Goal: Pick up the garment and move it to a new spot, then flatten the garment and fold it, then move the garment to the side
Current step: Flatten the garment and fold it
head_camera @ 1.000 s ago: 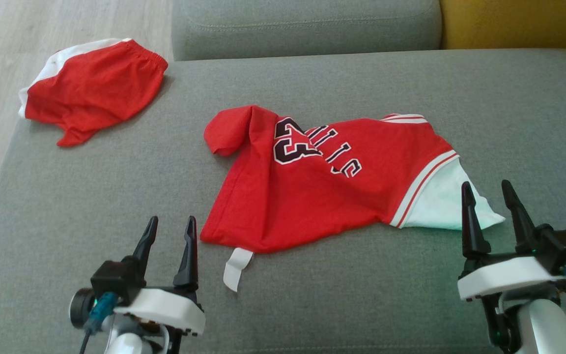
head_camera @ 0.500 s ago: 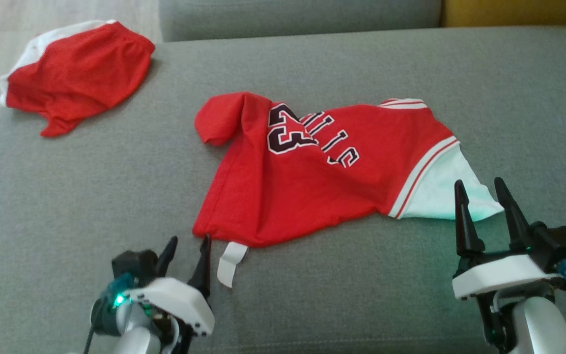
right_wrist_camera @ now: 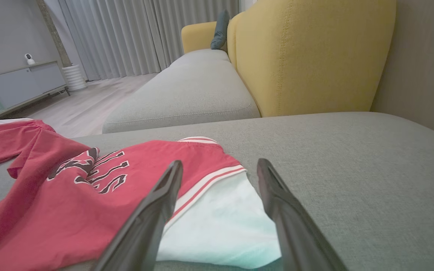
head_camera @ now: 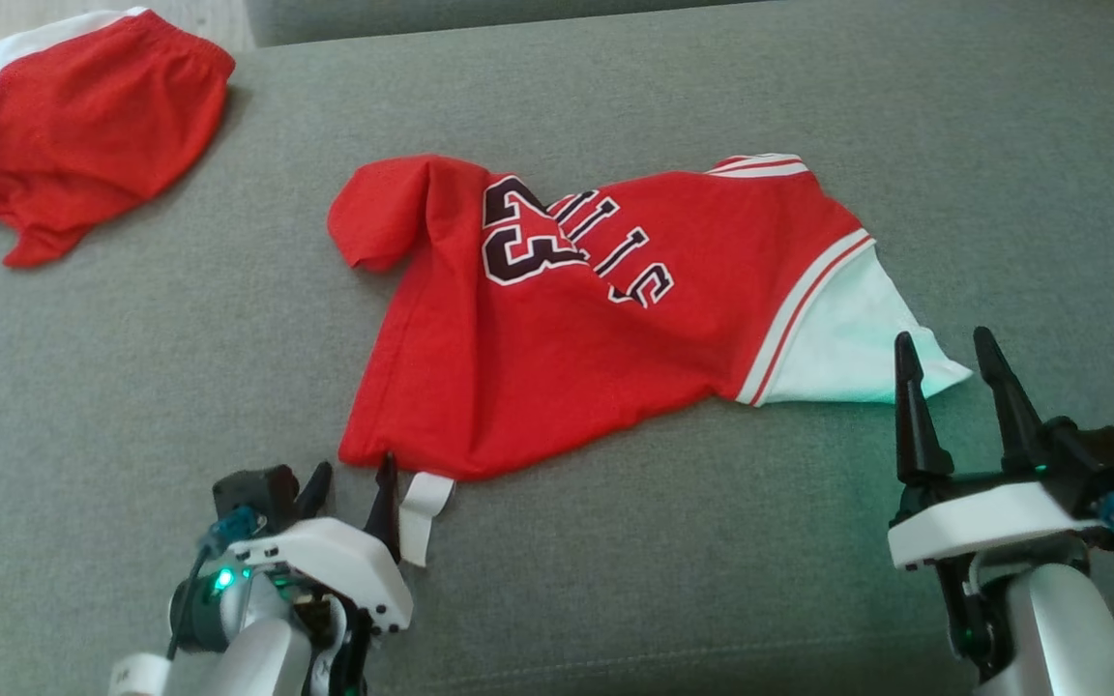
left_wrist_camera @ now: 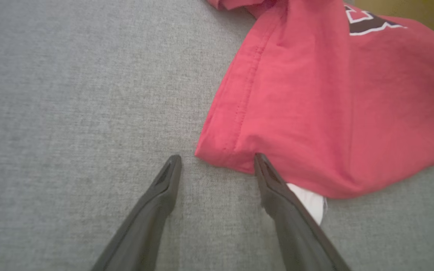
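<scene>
Holding left claw (head_camera: 356, 466) spread wide, low at the near hem corner of the red jersey with black-and-white number and lettering (head_camera: 576, 358). In the left wrist view, touching or nearly touching the hem with one finger, gripping nothing. Holding right claw (head_camera: 942, 336) spread too, hovering just beside the jersey's white end, apparently clear of the cloth, pinching nothing. Spotting a white tag (head_camera: 419, 507) poking out from under the hem, right beside the left claw. Finding the jersey lying rumpled mid-cushion on the grey fabric sofa seat (head_camera: 131, 387), with the far hem corner curled over and the lettering creased. Noting a second red-and-white garment (head_camera: 73, 126) bunched well apart at the far left of the seat.

Judging progress: sitting at the very start. No pickup, no relocation, no flattening, no fold, no shift to the side. Reading the pose as lining up for the first grab, probably at the hem corner and the white end. Counting every step as pending.
</scene>
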You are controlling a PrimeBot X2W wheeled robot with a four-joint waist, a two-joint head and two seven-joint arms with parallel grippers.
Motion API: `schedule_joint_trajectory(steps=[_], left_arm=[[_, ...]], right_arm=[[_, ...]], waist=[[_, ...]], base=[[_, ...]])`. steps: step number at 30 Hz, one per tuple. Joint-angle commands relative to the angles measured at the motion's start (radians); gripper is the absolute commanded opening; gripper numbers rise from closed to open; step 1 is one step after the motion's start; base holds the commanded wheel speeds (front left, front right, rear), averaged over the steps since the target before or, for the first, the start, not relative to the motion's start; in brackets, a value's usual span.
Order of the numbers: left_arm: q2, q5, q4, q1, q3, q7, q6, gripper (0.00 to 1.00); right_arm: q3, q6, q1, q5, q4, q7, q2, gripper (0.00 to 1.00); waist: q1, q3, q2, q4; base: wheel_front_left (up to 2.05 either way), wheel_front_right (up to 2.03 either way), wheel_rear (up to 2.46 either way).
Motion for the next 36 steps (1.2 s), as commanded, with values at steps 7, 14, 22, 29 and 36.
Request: schedule_joint_trajectory(steps=[7, 14, 22, 29, 36], left_arm=[[0.007, -0.025, 0.009, -0.046, 0.033, -0.009, -0.005, 1.00], [0.007, -0.036, 0.036, -0.057, 0.024, -0.018, -0.024, 0.47], [0.008, -0.041, 0.050, -0.089, 0.022, -0.084, -0.041, 0.00], [0.021, -0.041, 0.018, -0.085, 0.036, -0.140, -0.033, 0.00], [0.043, -0.045, -0.052, -0.053, 0.047, -0.150, -0.021, 0.00]], right_arm=[[0.026, 0.007, -0.033, 0.006, -0.019, -0.014, -0.005, 1.00], [0.025, 0.007, -0.027, 0.006, -0.007, -0.011, -0.005, 1.00], [-0.023, 0.007, -0.037, -0.012, 0.040, 0.007, -0.005, 1.00], [-0.104, 0.007, -0.073, -0.058, 0.117, 0.045, -0.005, 1.00], [-0.171, 0.007, -0.135, -0.122, 0.234, 0.107, -0.005, 1.00]], waist=[[-0.0001, -0.005, 0.0000, -0.016], [-0.0001, -0.009, 0.0000, -0.022], [-0.0001, -0.004, 0.0000, -0.015], [-0.0001, 0.005, 0.0000, 0.007], [-0.0001, 0.020, 0.0000, 0.038]], base=[[0.00, 0.00, 0.00], [0.00, 0.00, 0.00], [0.00, 0.00, 0.00], [0.00, 0.00, 0.00], [0.00, 0.00, 0.00]])
